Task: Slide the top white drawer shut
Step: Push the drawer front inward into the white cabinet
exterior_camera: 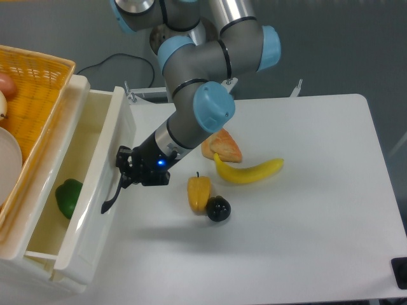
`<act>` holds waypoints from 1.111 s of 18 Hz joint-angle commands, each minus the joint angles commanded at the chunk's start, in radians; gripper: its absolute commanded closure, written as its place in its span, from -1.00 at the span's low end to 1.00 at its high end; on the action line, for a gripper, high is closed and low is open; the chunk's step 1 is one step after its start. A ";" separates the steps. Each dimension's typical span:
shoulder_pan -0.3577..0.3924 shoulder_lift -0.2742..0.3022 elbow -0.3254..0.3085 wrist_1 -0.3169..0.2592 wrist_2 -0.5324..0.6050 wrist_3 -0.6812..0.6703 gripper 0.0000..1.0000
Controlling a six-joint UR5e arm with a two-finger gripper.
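The top white drawer juts out of the cabinet at the left, partly open, with a green pepper lying inside. Its flat front panel carries a black arched handle. My gripper presses against the panel at the upper end of that handle. The fingers look close together, and the black handle and dark gripper body merge, so I cannot tell whether they are open or shut.
An orange woven basket sits on top of the cabinet. On the white table lie a banana, a yellow pepper, a dark round fruit and an orange-red piece. A black object sits at the right front corner.
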 joint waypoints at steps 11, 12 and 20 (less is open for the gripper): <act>-0.043 -0.005 -0.008 0.051 -0.008 -0.043 1.00; -0.043 -0.005 -0.009 0.051 -0.008 -0.043 1.00; -0.057 -0.003 -0.020 0.052 -0.006 -0.045 1.00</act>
